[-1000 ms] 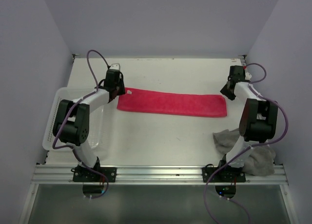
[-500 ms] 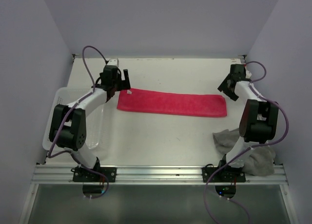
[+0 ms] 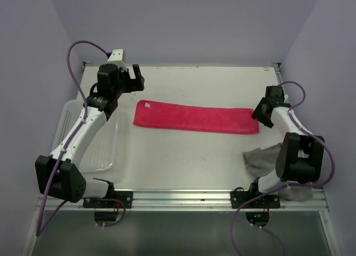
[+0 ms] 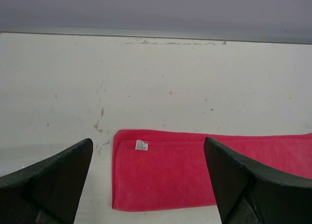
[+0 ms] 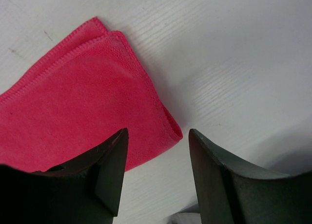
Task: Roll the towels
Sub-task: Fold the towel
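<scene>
The left gripper (image 3: 133, 78) is lifting away from the pink towel (image 3: 194, 117), wide open and empty. The towel is lying flat across the tabletop, unrolled. The right gripper (image 3: 261, 112) is hovering over its right end, half open and empty after letting go. The grey towel (image 3: 260, 158) is waiting, bunched, near right.

Left arm (image 3: 83, 128) stretched far forward, left gripper (image 3: 136, 79) raised and aimed forward, slightly down; fingers (image 4: 48, 180) spread wide, nothing between them. Right arm (image 3: 295, 125) folded at elbow, right gripper (image 3: 261, 114) pitched steeply down, fingers parted, gripping nothing.
</scene>
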### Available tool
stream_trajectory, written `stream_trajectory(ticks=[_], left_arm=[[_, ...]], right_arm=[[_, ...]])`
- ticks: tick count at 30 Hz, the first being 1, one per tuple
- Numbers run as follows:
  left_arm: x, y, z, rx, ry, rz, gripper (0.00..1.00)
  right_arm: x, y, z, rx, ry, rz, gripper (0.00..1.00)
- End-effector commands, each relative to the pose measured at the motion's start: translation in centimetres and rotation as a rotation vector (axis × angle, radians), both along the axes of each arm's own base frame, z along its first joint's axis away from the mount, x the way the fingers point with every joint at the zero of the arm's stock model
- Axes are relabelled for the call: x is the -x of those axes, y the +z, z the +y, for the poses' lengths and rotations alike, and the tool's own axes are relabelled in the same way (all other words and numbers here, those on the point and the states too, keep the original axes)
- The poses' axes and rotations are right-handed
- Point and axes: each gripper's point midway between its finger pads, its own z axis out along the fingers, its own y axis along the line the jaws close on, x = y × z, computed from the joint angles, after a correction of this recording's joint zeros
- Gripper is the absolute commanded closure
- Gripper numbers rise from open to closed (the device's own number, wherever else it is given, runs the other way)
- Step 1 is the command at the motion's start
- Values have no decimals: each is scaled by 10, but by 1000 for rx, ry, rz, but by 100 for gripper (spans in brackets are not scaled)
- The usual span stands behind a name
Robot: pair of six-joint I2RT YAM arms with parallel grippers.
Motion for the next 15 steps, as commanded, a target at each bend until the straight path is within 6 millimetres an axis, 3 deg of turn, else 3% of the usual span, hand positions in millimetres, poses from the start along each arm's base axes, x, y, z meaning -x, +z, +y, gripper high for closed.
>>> stream_trajectory(ticks=[1,2,10,15], left_arm=[[22,6,-9,-1,-92,-6,0],[27,-5,-8,-3,-98,14,0],[44,-26,-6,-23,-116,-1,0],[46,-21,-11,-11,-147,-4,0]], right_arm=[[6,-11,2,-17,32,36,44],[6,-15,3,-25,44,47,46],[-1,-39,1,-31,53,101,50],[2,-54,-1,-31,52,138,50]])
